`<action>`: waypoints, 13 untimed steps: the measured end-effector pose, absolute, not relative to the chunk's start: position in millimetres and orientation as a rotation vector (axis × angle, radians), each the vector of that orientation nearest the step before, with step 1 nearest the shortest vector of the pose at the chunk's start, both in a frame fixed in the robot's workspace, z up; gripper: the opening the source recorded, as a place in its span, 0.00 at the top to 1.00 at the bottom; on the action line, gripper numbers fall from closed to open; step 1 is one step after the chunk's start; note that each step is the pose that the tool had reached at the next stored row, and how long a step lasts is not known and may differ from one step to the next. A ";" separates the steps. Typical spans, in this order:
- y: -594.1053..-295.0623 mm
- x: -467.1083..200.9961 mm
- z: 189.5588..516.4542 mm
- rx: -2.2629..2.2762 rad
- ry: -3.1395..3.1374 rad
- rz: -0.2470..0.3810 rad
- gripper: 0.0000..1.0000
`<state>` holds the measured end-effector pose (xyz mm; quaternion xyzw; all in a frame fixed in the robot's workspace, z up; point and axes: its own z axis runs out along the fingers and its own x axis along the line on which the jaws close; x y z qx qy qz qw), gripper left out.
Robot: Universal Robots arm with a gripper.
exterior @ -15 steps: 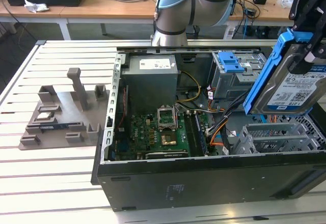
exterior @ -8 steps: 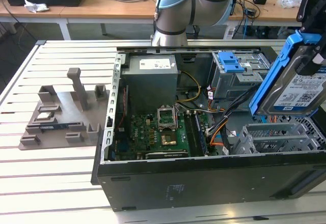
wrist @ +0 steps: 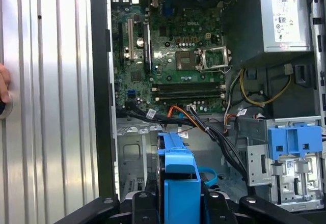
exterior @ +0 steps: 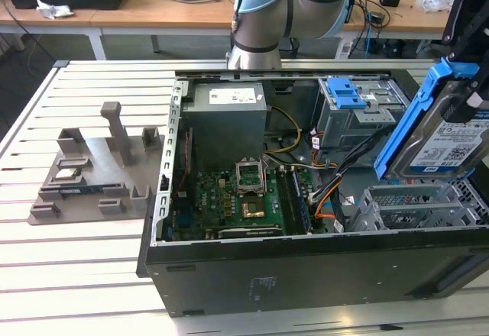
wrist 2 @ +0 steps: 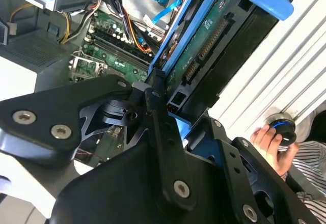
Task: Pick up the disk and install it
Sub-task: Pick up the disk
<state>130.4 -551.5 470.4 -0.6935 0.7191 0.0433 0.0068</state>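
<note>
Carrying is the step in hand: the disk point(exterior: 447, 134) is clamped, tilted on edge, in the closed gripper point(exterior: 464, 84) above the grey cage point(exterior: 412, 206) of the open case point(exterior: 306, 275); seating is judged to require the carrier squared to the cage slot; the case is laid on a slatted table point(exterior: 76, 275); desks point(exterior: 153, 11) are seen behind.

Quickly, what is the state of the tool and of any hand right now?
Tool: closed on the disk.
Person's hand: fingers on a round black knob.
</note>
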 end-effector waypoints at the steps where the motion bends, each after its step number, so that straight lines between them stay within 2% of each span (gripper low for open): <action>1: -551.5 130.5 470.1 -2.182 2.242 0.131 0.63; 13: -553.8 134.4 460.7 -2.236 2.203 0.121 0.63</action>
